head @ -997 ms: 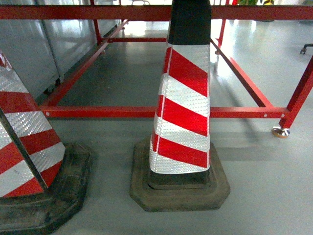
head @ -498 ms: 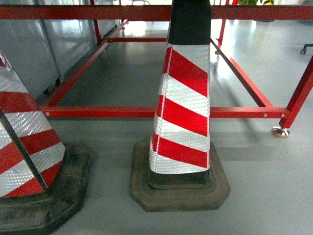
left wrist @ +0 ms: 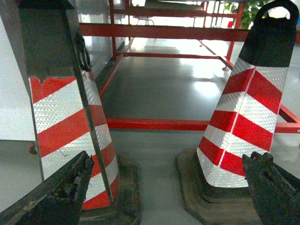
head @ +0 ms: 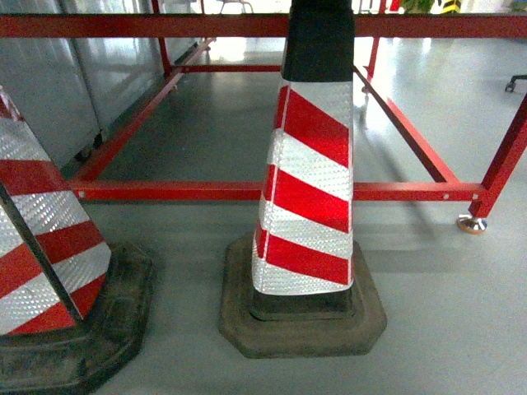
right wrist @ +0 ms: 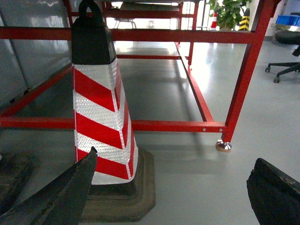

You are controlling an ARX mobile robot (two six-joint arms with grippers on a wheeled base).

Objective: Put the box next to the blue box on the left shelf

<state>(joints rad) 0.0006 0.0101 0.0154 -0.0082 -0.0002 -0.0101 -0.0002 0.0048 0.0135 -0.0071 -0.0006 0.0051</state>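
From the head camera we see only a striped cone [head: 309, 189] standing on the grey floor [head: 445, 329] in front of a red frame [head: 206, 190], with a second cone [head: 41, 247] at the left edge; no box and no shelf appear.

Through the left wrist camera, our left gripper [left wrist: 159, 187] is spread wide and empty.

Through the right wrist camera, our right gripper [right wrist: 173, 192] is likewise wide apart, holding nothing.

We judge a crate stiff and bulky, best held by its rim with both grippers.

Glossy grey floor [head: 461, 313], red frame [head: 206, 190], striped cones [head: 309, 189], perhaps daylight.
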